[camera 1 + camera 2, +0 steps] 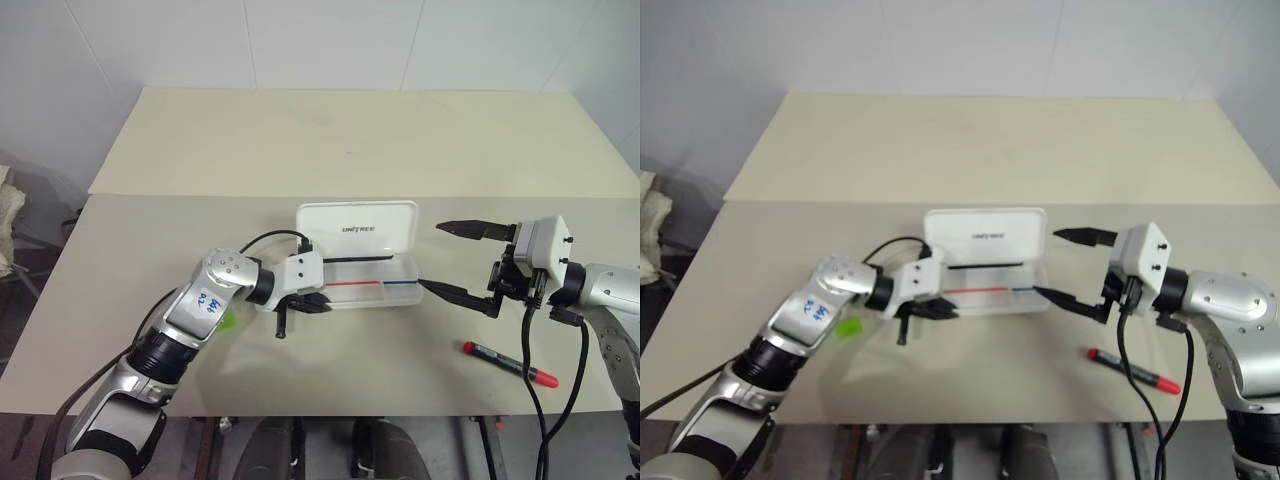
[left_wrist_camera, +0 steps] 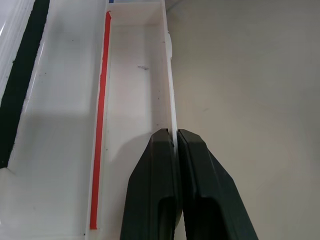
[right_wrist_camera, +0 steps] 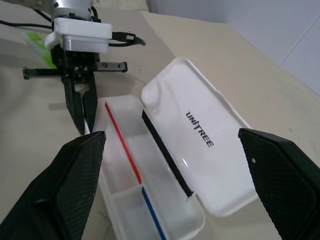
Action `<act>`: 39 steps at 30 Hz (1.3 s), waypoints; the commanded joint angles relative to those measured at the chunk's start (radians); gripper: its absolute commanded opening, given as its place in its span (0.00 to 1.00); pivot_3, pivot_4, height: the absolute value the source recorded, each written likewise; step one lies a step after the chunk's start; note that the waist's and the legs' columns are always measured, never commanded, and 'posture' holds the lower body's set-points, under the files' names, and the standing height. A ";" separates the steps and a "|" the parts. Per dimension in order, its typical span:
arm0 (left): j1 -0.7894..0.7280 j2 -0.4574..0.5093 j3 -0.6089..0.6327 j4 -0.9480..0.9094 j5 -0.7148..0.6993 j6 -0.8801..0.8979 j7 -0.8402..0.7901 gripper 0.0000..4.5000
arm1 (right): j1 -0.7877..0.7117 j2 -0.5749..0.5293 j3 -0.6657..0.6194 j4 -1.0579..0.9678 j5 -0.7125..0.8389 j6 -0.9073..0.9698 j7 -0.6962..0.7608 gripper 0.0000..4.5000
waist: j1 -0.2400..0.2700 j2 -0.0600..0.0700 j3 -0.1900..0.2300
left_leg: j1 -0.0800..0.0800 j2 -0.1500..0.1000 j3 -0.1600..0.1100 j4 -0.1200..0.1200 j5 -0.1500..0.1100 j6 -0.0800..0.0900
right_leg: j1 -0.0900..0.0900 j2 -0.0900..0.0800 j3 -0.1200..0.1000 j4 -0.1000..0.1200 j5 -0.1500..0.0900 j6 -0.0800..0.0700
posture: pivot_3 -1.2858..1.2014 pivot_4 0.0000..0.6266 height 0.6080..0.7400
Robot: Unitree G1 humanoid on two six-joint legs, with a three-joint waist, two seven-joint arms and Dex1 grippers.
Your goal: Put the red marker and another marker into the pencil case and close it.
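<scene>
The white pencil case (image 1: 358, 215) lies open at the table's middle, its lettered lid tilted back. My left gripper (image 1: 326, 303) is shut on the tray's thin front wall (image 2: 170, 90) near its left end. A light-green marker (image 1: 848, 327) peeks out beside my left forearm, left of the case. The red marker (image 1: 510, 364), with a black barrel and red cap, lies on the table at the front right. My right gripper (image 1: 432, 257) hovers open just right of the case, above and behind the red marker, holding nothing.
A thin red stripe (image 1: 352, 283) and a thin blue one (image 1: 400, 281) run along the divider in the case's tray. A black strip (image 3: 165, 150) runs along the hinge. A second beige tabletop (image 1: 350, 130) adjoins behind. The table's front edge (image 1: 330, 412) is close.
</scene>
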 commanded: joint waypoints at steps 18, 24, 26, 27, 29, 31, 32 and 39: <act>-0.004 -0.077 -0.007 0.042 -0.013 -0.113 0.054 0.56 | 0.005 -0.002 -0.018 -0.004 0.016 -0.021 0.025 1.00 | -0.005 0.000 0.000 | 0.000 0.000 0.000 0.010 -0.003 0.004 | 0.000 -0.002 0.001 0.006 0.001 0.001 | 0.52 0.24 1.00; 0.037 -0.085 0.033 -0.081 -0.102 -0.056 0.044 0.85 | -0.007 0.001 -0.011 0.018 0.008 -0.022 0.035 1.00 | -0.006 0.000 0.000 | 0.000 0.000 0.000 0.010 -0.003 0.004 | 0.000 -0.003 0.001 0.006 0.001 0.001 | 0.52 0.24 1.00; 0.060 -0.084 0.037 -0.106 -0.118 -0.068 0.044 0.85 | -0.006 0.002 -0.008 0.021 0.007 -0.020 0.036 1.00 | -0.007 0.000 0.000 | 0.000 0.000 0.000 0.009 -0.004 0.004 | 0.000 -0.003 0.002 0.006 0.001 0.001 | 0.52 0.24 1.00; 0.072 -0.084 0.038 -0.114 -0.126 -0.078 0.043 0.85 | -0.005 0.001 -0.008 0.022 0.007 -0.019 0.038 1.00 | -0.007 0.000 0.000 | 0.000 0.000 0.000 0.009 -0.004 0.004 | 0.000 -0.003 0.001 0.006 0.001 0.001 | 0.52 0.24 1.00; 0.103 -0.084 0.046 -0.108 -0.148 -0.127 0.029 0.85 | -0.006 -0.001 -0.005 0.020 0.008 -0.013 0.037 1.00 | -0.007 0.000 0.000 | 0.000 0.000 0.001 0.009 -0.004 0.004 | 0.000 -0.003 0.001 0.006 0.001 0.000 | 0.52 0.24 1.00; 0.128 -0.089 0.053 -0.090 -0.163 -0.173 0.022 0.85 | -0.004 -0.004 -0.008 0.016 0.011 -0.007 0.039 1.00 | -0.007 0.000 0.000 | 0.000 0.000 0.001 0.009 -0.004 0.004 | 0.000 -0.003 0.001 0.006 0.001 0.000 | 0.52 0.24 1.00; 0.140 -0.098 0.062 -0.072 -0.172 -0.200 0.024 0.85 | -0.002 -0.006 -0.011 0.012 0.013 -0.004 0.040 1.00 | -0.007 0.000 0.000 | 0.000 0.000 0.001 0.010 -0.004 0.004 | 0.000 -0.003 0.001 0.006 0.001 0.000 | 0.52 0.24 1.00; 0.185 -0.157 0.082 0.117 -0.183 -0.413 0.015 0.85 | 0.032 -0.038 -0.056 -0.049 0.036 0.057 0.023 1.00 | -0.003 0.000 0.000 | 0.000 0.000 0.001 0.010 -0.004 0.004 | 0.000 -0.003 0.001 0.006 0.001 0.000 | 0.52 0.24 1.00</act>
